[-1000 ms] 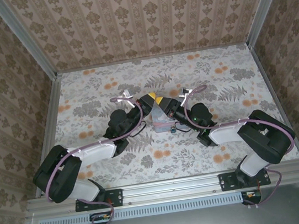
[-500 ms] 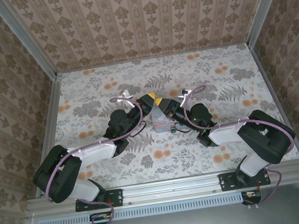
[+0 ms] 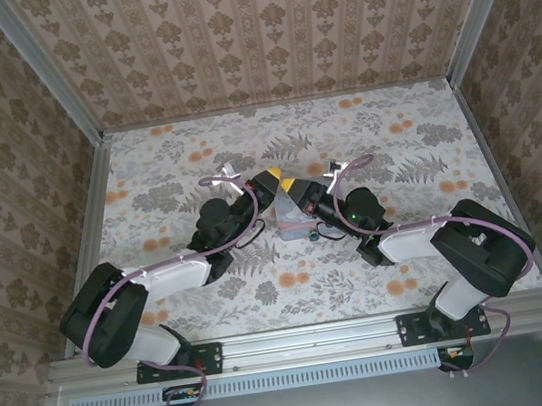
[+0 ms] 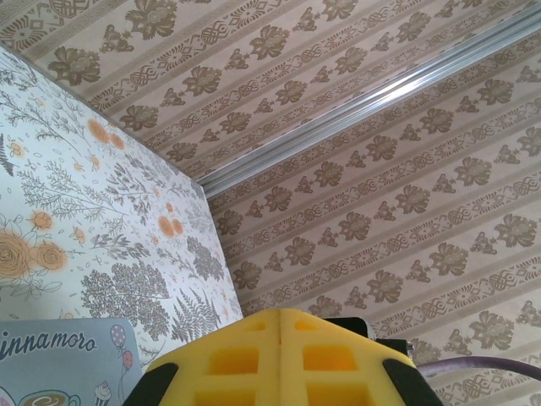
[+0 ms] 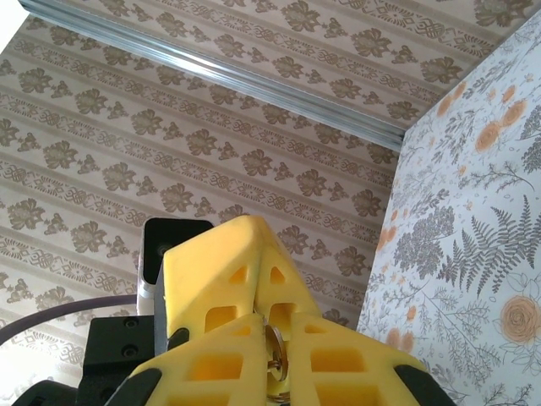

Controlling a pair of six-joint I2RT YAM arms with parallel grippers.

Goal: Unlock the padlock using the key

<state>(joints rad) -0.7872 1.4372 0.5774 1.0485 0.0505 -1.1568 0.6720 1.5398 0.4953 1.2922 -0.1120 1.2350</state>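
In the right wrist view my right gripper (image 5: pixel 275 328) is shut on the key (image 5: pixel 276 359), a small round metal head wedged edge-on between its yellow fingers. My left gripper (image 5: pixel 226 266) presses against it from above with its jaws closed together and nothing visible between them. Seen from above, the left gripper (image 3: pixel 272 175) and the right gripper (image 3: pixel 292 184) meet at mid-table over a pale-blue printed tin (image 3: pixel 291 218). The padlock (image 3: pixel 313 238) is a tiny dark bluish thing at the tin's near right corner. In the left wrist view the left gripper (image 4: pixel 281 316) is shut above the tin (image 4: pixel 59 364).
The floral table (image 3: pixel 394 145) is walled on three sides by patterned panels, with a metal rail (image 3: pixel 310 339) at the near edge. Both forearms angle in toward the centre. Open table lies behind and to either side of the tin.
My right gripper's jaws have closed down onto the key. Both arms have stayed almost where they were, and the left gripper has remained shut.
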